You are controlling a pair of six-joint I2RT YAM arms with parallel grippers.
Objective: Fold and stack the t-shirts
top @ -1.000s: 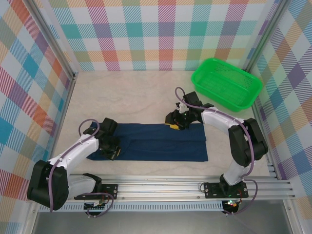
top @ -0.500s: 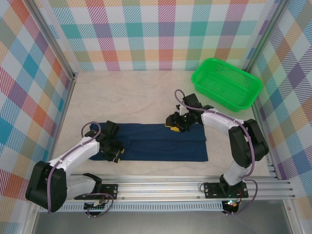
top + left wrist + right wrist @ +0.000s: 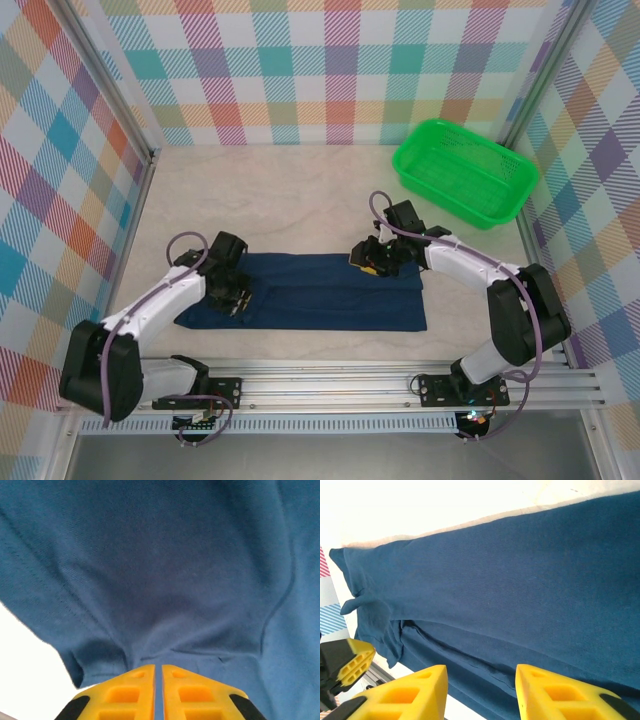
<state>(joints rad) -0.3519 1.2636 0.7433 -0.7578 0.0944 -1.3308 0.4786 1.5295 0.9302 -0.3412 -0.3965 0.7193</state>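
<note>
One t-shirt lies stretched out: left hand pinches its end for folding, right hand hovers, jaws apart.

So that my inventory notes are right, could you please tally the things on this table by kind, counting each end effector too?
t-shirt, navy: 1
basket, green: 1
end effectors: 2 (left end effector, right end effector)
Total: 4
</note>
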